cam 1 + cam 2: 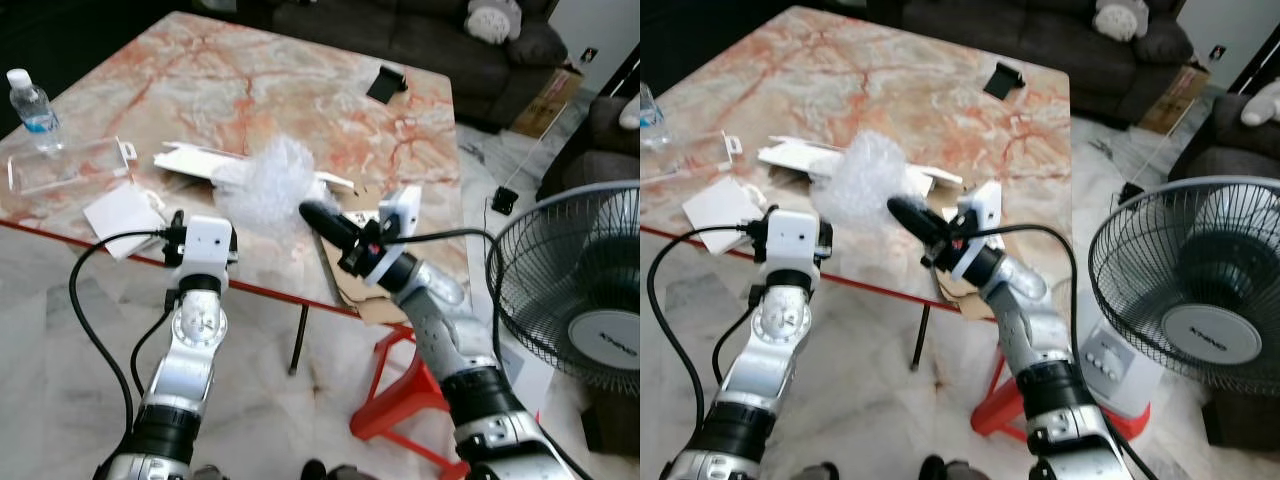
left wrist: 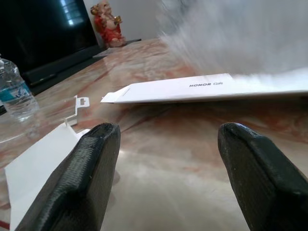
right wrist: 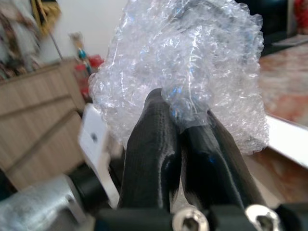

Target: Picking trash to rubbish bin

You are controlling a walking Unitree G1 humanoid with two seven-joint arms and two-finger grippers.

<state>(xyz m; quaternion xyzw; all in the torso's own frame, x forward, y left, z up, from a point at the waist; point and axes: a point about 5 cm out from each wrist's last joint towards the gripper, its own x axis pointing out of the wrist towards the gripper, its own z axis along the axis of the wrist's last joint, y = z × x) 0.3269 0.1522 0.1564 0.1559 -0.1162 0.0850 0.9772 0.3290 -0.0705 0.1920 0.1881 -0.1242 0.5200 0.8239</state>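
Where the glossy, red-veined marble surface [image 1: 250,90] reaches its near edge, a crumpled wad of clear bubble wrap [image 1: 272,185] sits puffy and crinkled, lifted just above a long flat white carton [image 1: 205,160]. Pinched together on the wrap's near right side, the right gripper [image 3: 185,122] holds a fold between its smooth black fingers. Further left, the left gripper [image 2: 166,137] hovers low with its ribbed fingers [image 2: 89,168] spread wide and empty, beside a white paper sheet [image 1: 120,212].

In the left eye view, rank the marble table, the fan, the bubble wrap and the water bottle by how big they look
1. marble table
2. fan, though it is cut off by the frame and nearer the camera
3. bubble wrap, held in the right pincer
4. water bottle
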